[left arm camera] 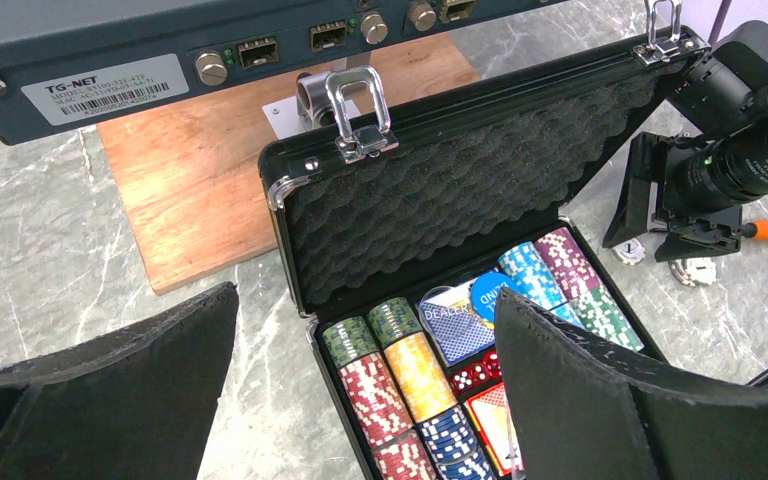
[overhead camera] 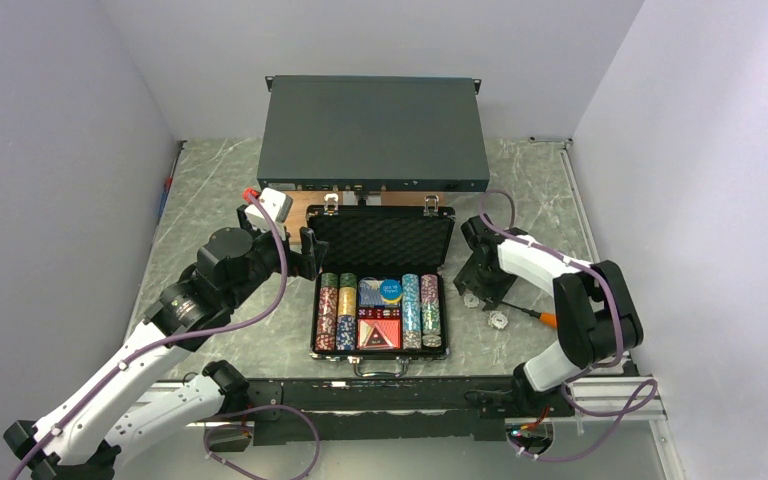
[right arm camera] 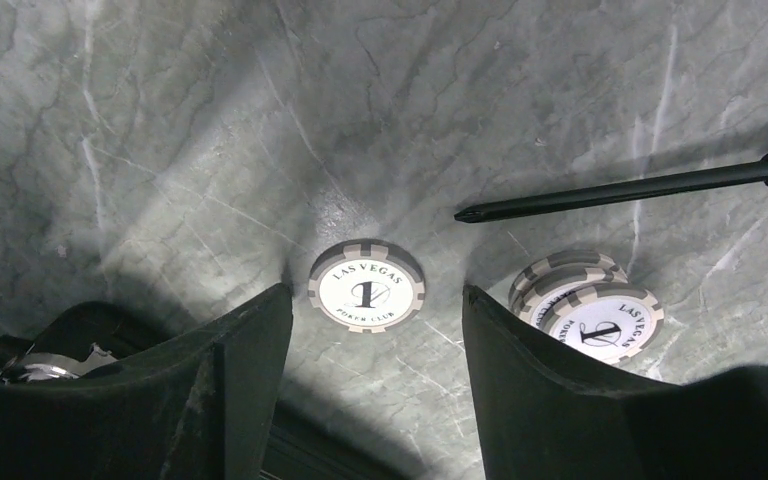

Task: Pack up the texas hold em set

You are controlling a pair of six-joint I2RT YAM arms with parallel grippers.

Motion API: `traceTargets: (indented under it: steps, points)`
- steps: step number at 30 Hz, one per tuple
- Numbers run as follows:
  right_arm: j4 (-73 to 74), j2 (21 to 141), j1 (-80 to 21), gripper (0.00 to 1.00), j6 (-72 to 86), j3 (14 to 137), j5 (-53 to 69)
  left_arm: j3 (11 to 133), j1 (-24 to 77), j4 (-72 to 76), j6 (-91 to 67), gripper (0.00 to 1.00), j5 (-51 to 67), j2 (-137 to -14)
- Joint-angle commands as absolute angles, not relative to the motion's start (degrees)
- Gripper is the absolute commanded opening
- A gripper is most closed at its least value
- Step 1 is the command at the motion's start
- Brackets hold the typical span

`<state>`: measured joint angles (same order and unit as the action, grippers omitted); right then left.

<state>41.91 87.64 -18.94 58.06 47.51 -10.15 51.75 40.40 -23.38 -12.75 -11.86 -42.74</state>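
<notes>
- Right gripper [right arm camera: 375, 298]: jaws spread and pinching nothing, pointing down at the grey marbled table [right arm camera: 210, 120].
- White "Las Vegas Poker Club" 1 chip [right arm camera: 366, 285]: lies flat in the gap between the right jaws, level with their tips. It appears to touch neither finger.
- Short stack of white chips [right arm camera: 588, 305]: just outside one right finger, on the side away from the case. The top chip sits off-centre.
- Screwdriver [right arm camera: 620, 190]: the black shaft lies on the table beyond the stack, with its tip pointing toward the line of the gap. The orange handle shows in the top view.
- Left gripper [left arm camera: 365, 300]: jaws spread wide and empty, held above the table.
- Black briefcase [left arm camera: 285, 235]: open on the table between the two grippers. Its back-left corner lies within the span of the left jaws, and the lid stands upright.
- Poker chip rows [left arm camera: 375, 385]: in the tray just ahead of the left jaws. Green, red, yellow and blue rows are on one side, and light blue, purple and green on the other.
- Red dice [left arm camera: 475, 372]: in the middle compartment, between the chip rows.
- Card decks [left arm camera: 455, 335]: blue-backed beyond the dice, red-backed nearer.
- White DEALER disc [left arm camera: 438, 300] and blue disc [left arm camera: 490, 290]: overlapping on the blue deck.
- Egg-crate foam [left arm camera: 460, 200]: lines the lid beyond the tray.
- Silver latches [left arm camera: 360, 110]: standing on the lid's top edge.
- Wooden board [left arm camera: 190, 190]: flat on the table behind the lid.
- TG-NET rack unit [left arm camera: 90, 50]: behind the case, with its port face overhanging the board.
</notes>
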Motion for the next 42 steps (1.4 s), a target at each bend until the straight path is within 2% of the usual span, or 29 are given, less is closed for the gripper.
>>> traceTargets:
  steps: [1,8,17,22,42]
  points:
    - [41.1,89.3,-19.4,0.65,58.3,50.2,-10.9,52.4,40.2,-21.7,-12.5,0.99,-11.5,-42.5]
    - [41.2,91.5,-19.4,0.58,59.4,50.6,-11.6,52.5,40.2,-21.8,-12.4,0.99,-11.6,-42.4]
    - [41.8,90.8,-19.4,0.37,59.9,50.3,-12.3,52.4,40.2,-21.8,-12.4,0.99,-11.5,-42.3]
    - [42.8,88.3,-19.4,0.29,60.2,50.9,-12.2,52.4,40.2,-21.7,-12.5,0.99,-11.6,-42.4]
    - [47.9,79.7,-16.9,0.25,60.8,49.0,-14.6,52.4,40.3,-21.6,-12.6,0.99,-11.2,-42.6]
